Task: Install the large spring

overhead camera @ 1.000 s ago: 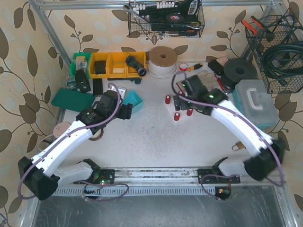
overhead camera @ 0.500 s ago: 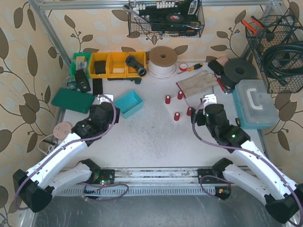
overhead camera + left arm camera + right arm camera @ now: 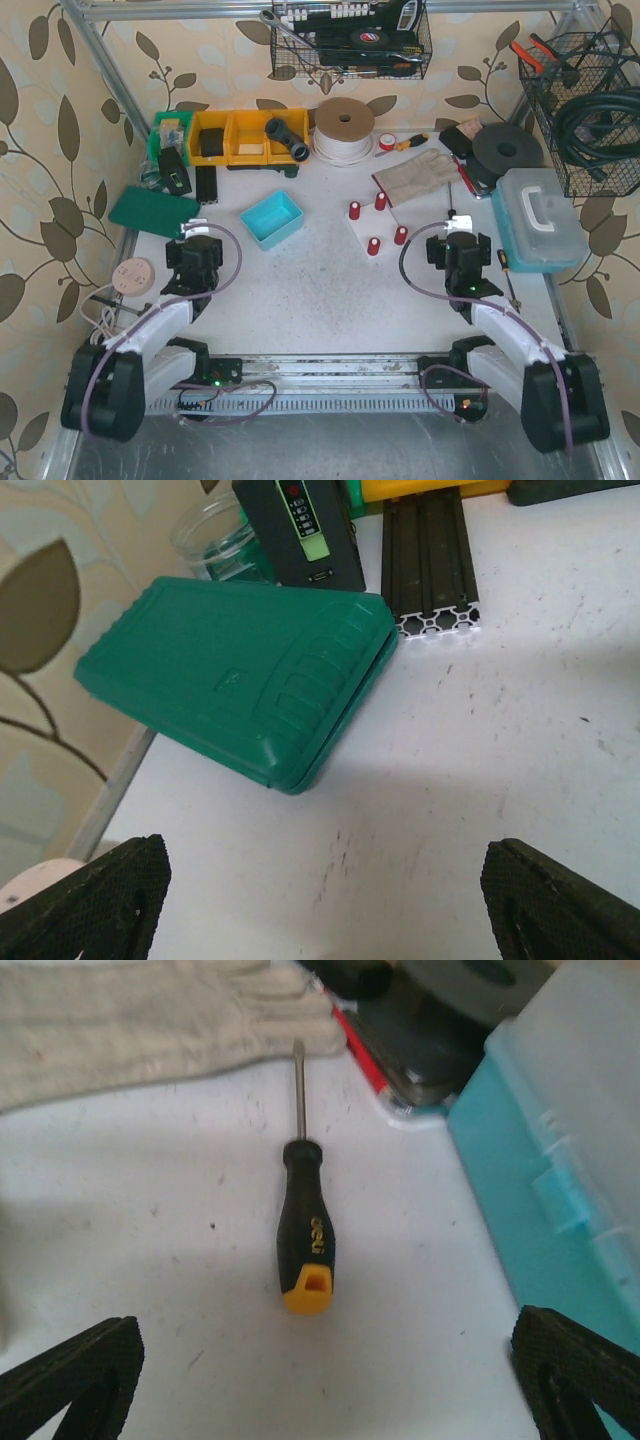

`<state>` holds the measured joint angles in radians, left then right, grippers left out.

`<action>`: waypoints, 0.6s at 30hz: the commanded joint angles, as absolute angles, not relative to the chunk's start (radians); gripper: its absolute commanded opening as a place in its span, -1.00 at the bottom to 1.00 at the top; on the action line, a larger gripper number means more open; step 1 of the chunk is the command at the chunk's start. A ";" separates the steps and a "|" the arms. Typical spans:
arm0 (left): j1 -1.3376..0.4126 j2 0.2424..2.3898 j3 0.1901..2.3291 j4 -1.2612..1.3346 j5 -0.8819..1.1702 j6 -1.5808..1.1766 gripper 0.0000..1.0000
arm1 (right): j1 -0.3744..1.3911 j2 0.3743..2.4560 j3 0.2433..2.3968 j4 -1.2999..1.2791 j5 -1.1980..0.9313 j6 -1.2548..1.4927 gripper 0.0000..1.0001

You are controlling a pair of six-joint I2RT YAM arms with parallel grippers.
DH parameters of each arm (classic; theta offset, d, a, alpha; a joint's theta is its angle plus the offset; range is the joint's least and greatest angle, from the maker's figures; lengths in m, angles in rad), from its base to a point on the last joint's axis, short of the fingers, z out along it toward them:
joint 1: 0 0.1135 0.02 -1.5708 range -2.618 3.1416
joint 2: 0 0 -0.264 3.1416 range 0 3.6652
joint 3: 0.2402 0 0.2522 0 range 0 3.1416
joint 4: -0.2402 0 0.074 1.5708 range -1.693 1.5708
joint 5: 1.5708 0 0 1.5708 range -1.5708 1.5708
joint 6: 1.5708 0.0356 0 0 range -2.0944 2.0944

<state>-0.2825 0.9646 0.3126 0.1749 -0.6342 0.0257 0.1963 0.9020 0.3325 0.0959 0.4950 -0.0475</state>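
Observation:
I see no large spring in any view. Several small red cylinders stand on the table middle, past both arms. My left gripper is open and empty, its jaws wide over bare table, just short of a green case. My right gripper is open and empty, its jaws wide apart. A black screwdriver with a yellow end lies on the table just ahead of it, untouched.
A teal bin sits left of centre. A black extrusion and a dark meter lie behind the green case. A cloth glove and a clear-lidded box flank the screwdriver. Yellow bins line the back.
Both arms have drawn back from the table middle toward the near edge. The right gripper left the red cylinders and swung right; the left one pulled away from the teal bin.

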 commanded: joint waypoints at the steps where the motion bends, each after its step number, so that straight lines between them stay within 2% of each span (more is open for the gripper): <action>1: -0.182 1.127 0.276 0.611 -0.457 0.075 0.75 | 0.129 1.057 0.261 0.514 0.377 -0.043 0.99; 4: -0.169 1.304 0.327 0.717 -0.450 0.153 0.77 | 0.111 1.202 0.307 0.590 0.361 -0.073 0.99; 5: -0.156 1.335 0.365 0.674 -0.453 0.110 0.78 | 0.105 1.247 0.329 0.615 0.341 -0.085 0.99; 9: -0.127 1.454 0.354 0.804 -0.401 0.107 0.79 | 0.069 1.383 0.395 0.685 0.313 -0.095 0.99; 11: -0.110 1.448 0.351 0.780 -0.388 0.080 0.80 | 0.043 1.434 0.391 0.736 0.303 -0.071 0.99; 15: -0.107 1.497 0.296 0.930 -0.377 0.090 0.80 | 0.007 1.482 0.349 0.845 0.232 -0.063 0.99; 18: -0.107 1.503 0.326 0.874 -0.389 0.084 0.80 | 0.007 1.493 0.335 0.885 0.232 -0.062 0.99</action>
